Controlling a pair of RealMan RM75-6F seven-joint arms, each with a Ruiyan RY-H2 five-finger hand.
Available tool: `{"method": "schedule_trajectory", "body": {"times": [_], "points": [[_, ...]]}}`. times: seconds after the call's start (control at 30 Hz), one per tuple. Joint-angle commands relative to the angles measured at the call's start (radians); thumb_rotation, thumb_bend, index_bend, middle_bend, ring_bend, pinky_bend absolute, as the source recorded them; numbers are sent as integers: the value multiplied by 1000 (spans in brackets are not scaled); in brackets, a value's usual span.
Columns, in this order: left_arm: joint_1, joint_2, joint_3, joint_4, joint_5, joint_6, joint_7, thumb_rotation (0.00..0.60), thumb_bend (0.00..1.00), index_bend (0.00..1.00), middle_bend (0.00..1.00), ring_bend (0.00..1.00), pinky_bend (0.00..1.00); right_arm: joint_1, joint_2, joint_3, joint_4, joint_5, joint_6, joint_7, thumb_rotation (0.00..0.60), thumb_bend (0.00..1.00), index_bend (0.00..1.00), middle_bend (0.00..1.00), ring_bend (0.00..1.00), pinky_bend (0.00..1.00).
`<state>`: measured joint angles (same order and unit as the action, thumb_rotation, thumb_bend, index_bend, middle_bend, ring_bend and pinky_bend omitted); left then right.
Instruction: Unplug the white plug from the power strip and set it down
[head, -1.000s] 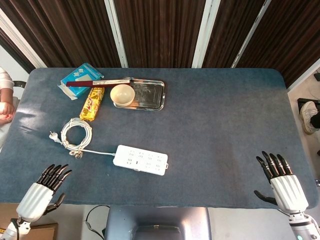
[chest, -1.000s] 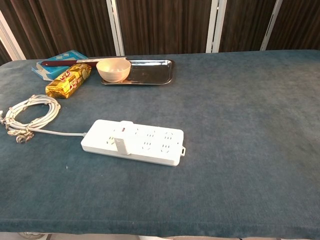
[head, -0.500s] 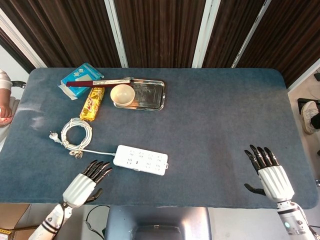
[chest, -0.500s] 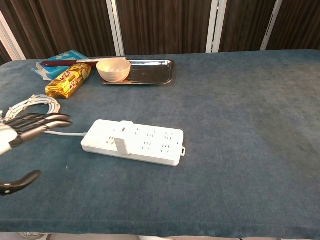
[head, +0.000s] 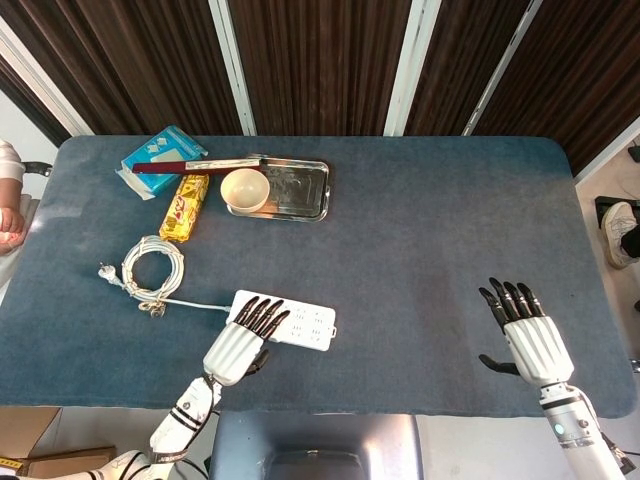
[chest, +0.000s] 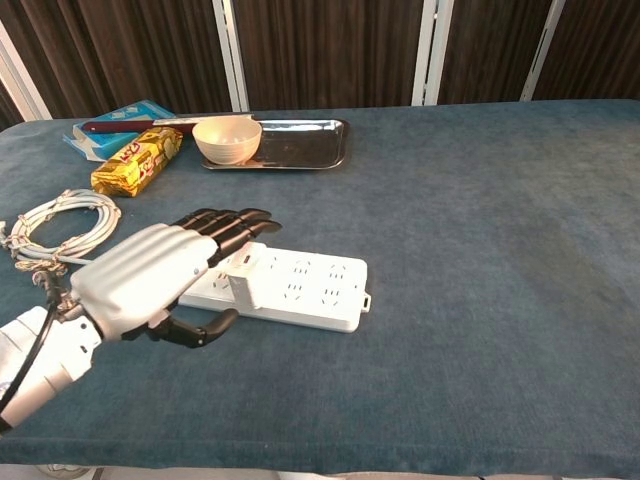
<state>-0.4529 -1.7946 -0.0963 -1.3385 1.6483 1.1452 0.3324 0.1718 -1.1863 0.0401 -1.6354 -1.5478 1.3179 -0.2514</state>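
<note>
Blue-grey felt table (head: 420, 230): the long white power strip (chest: 300, 285) lies near the front edge, small white plug (chest: 243, 288) seated at its left end. Left hand (chest: 160, 275) has moved in over that end, fingers spread, holding nothing. Right hand (head: 525, 335) has edged inward, fingers apart.

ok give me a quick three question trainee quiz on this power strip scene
1. True or false: the white plug is still seated in the power strip.
2. Which robot hand is over the strip? A) left robot hand B) right robot hand C) neither
3. Fill in: the cream bowl sits at the left end of the metal ____.

Key: 1 true; 2 A; 3 tray
</note>
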Motion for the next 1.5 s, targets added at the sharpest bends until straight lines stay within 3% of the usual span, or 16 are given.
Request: {"method": "schedule_trajectory", "body": {"times": [0.03,0.4,1.27,1.33,1.5], "points": [[-18,-35,-11,0,-30,-16,62,600,422,0,0,0,92,4,2,-4,-2,4,-8,3,600,251,0,0,0,0],[-43,-115,-47,51,-143,-33,153,600,421,0,0,0,170,6,12,-13,5,9,-4,23,600,252,0,0,0,0],[-77,-140,-27,103,-202,-19,162,600,420,0,0,6,205,7,18,-27,9,10,8,30,600,252,0,0,0,0],[-79,-141,-27,106,-202,-16,162,600,420,10,19,39,233,7,18,-28,9,9,8,30,600,252,0,0,0,0],[-82,-153,-30,136,-197,11,161,600,433,228,274,293,450,9,18,-32,8,5,7,25,600,252,0,0,0,0]]}}
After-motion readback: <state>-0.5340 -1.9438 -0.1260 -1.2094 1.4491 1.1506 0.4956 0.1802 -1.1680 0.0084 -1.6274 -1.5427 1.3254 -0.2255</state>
